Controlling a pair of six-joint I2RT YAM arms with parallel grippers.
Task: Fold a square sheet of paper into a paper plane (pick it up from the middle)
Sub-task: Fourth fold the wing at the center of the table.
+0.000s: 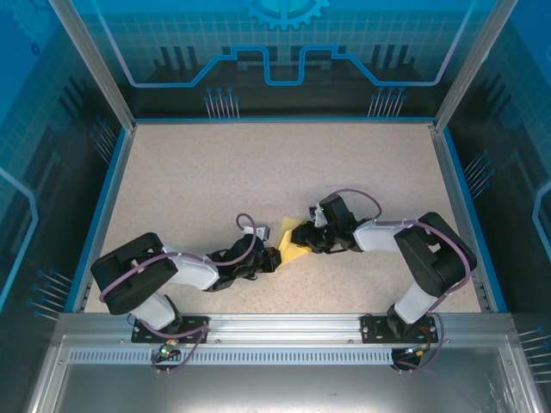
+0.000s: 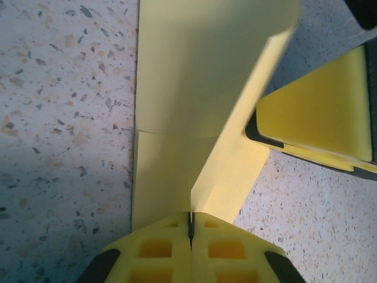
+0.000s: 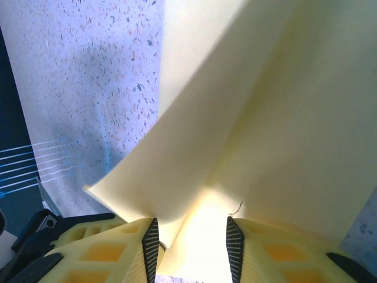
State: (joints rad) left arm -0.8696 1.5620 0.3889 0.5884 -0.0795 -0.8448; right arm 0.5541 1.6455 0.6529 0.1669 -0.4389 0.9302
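The pale-yellow square sheet of paper (image 1: 294, 250) is partly folded and held just above the speckled table between the two arms. My left gripper (image 1: 275, 258) comes in from the left. In the left wrist view my left gripper (image 2: 190, 219) is shut on a thin upright fold of the sheet (image 2: 200, 88), and one yellow finger (image 2: 321, 112) of the other gripper shows at the right. My right gripper (image 1: 306, 240) meets the paper from the right. In the right wrist view my right gripper (image 3: 192, 234) is open, a loose bulging fold of the sheet (image 3: 265, 118) lying between its fingers.
The speckled tabletop (image 1: 258, 172) is ringed by a blue rim (image 1: 110, 198) and dark, blue-patterned walls. A metal rail (image 1: 284, 325) carrying both arm bases runs along the near edge. Both arms reach in low toward the middle.
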